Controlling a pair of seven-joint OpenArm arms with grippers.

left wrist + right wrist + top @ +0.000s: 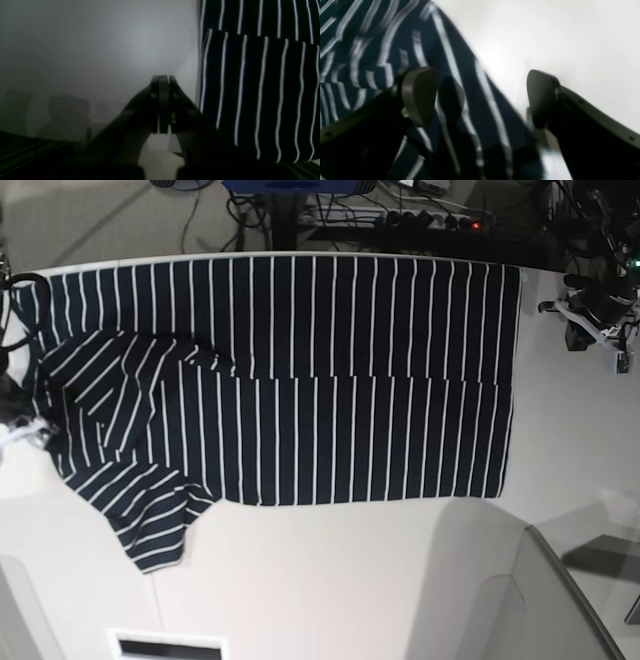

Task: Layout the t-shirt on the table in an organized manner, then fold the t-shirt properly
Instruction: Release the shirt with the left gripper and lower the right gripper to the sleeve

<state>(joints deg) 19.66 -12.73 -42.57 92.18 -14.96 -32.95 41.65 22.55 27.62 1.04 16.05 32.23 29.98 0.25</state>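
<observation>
Right tool [480, 97]: fingers standing wide apart, nothing between them, hanging just above the t-shirt's [395, 62] edge where cloth is meeting bare desk [557, 37]. Left tool [163, 82]: fingers pressed together, gripping nothing, sitting over bare desk just beside the shirt's side edge.

T-shirt lying spread across the far half of the desk in the base view [330, 380], reaching to the back rim. One lengthwise fold is appearing done: a straight horizontal ridge is running across the body, and the left wrist view is showing one layer stepping over another. The end on that view's right is squared off and tidy. The opposite end is staying rough; a sleeve [150, 520] is sticking out diagonally toward the front, stripes skewing and bunching there. My reading: layout finished, folding partly under way, sleeve still to be tucked and the crosswise folds still to come.

Cloth is soft, thin, dark navy with narrow white stripes, creasing easily. Desk surface [330, 580] is smooth, matte white, with a curved rim.
</observation>
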